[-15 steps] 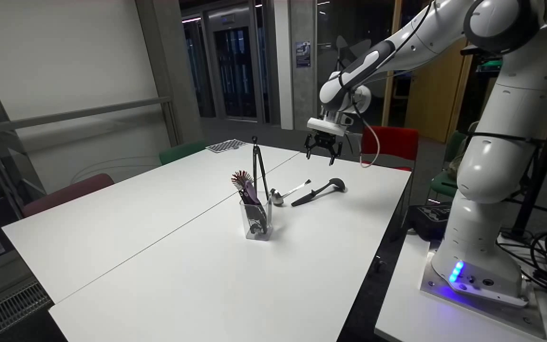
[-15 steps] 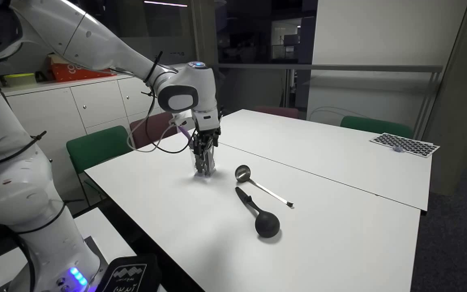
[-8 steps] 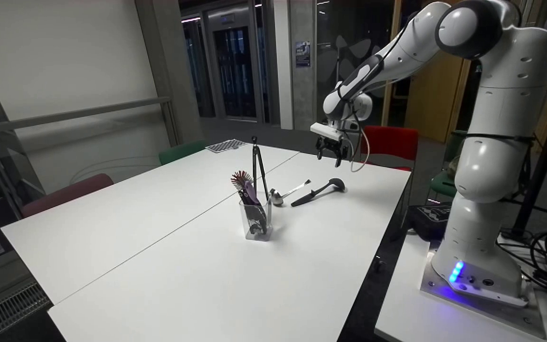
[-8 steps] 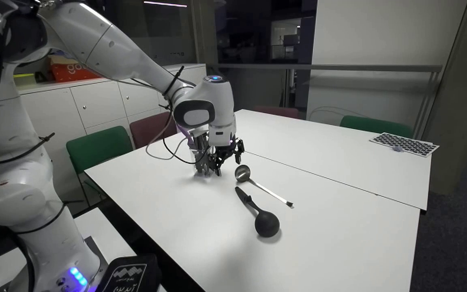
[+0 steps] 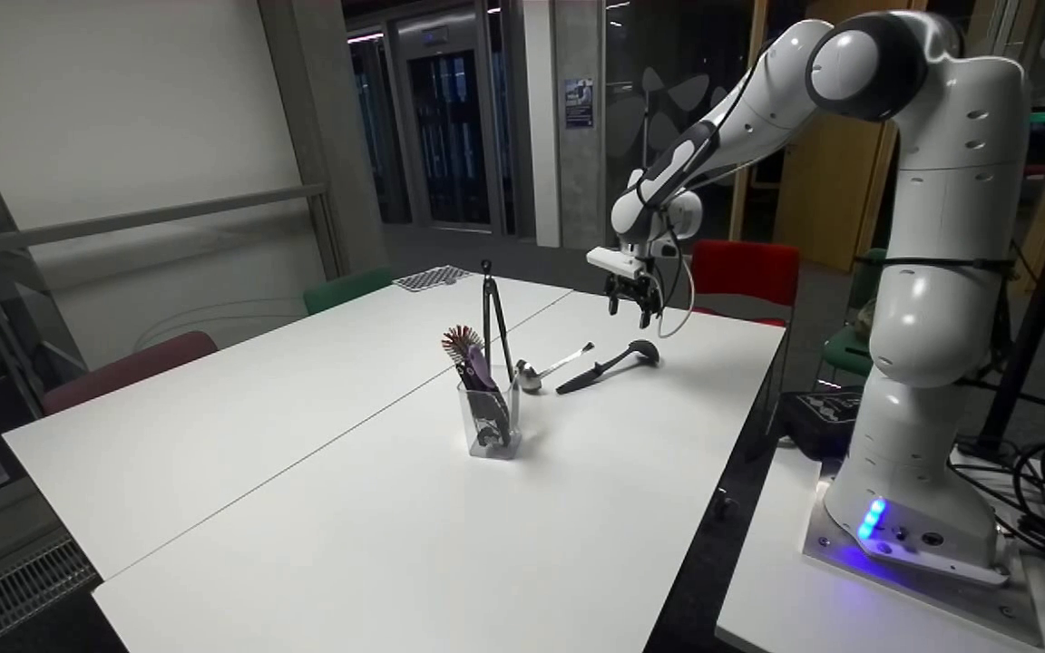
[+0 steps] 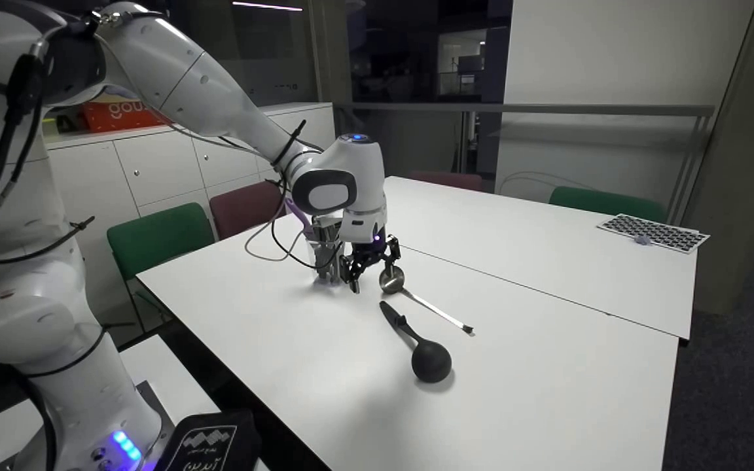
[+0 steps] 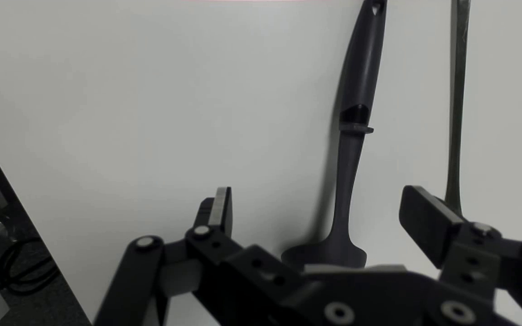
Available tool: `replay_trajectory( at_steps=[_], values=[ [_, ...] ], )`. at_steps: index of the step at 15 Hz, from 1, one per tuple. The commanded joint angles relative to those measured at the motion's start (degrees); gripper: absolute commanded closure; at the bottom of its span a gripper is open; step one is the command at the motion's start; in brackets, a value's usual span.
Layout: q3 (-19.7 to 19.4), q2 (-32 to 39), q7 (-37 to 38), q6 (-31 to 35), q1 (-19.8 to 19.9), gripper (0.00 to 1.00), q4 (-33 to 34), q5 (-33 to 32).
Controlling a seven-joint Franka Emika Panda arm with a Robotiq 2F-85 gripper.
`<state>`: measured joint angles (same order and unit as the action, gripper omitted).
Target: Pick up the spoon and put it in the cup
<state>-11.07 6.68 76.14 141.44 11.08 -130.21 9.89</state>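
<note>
The spoon (image 5: 532, 378) is a silvery ladle-shaped utensil with a thin handle and dark tip, lying on the table; it also shows in an exterior view (image 6: 430, 305). In the wrist view its handle (image 7: 457, 113) runs along the right, partly behind the right finger, its bowl out of view. The cup (image 5: 475, 426) is a clear, narrow container standing upright with utensils in it, partly behind the gripper in an exterior view (image 6: 320, 269). My gripper (image 7: 314, 203) is open and empty, pointing down above the table, its jaws on either side of a black ladle (image 7: 349, 167) below.
The black ladle lies beside the spoon in both exterior views (image 5: 609, 367). Black tongs (image 5: 490, 313) and a red-bristled brush (image 5: 462, 343) stick up from the cup. A checkered board (image 6: 653, 233) lies at a table corner. Chairs stand around the table.
My gripper has moved lower and turned, so its two fingers now show apart in an exterior view. It no longer covers as much of the cup there. The spoon, ladle and cup have not moved.
</note>
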Motion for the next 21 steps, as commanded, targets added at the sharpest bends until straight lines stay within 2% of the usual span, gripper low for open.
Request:
replay_trajectory(
  at_steps=[1,8,21],
  values=[
    [-0.19,0.73,-1.26,-0.40,-0.67,0.00,0.95,0.10],
    [-0.46,7.27,0.82,-3.32,-3.04,0.00,7.95,-2.99],
    [-3.00,17.76,-0.69,-5.79,-1.43,0.00,12.96,-0.62]
  ],
)
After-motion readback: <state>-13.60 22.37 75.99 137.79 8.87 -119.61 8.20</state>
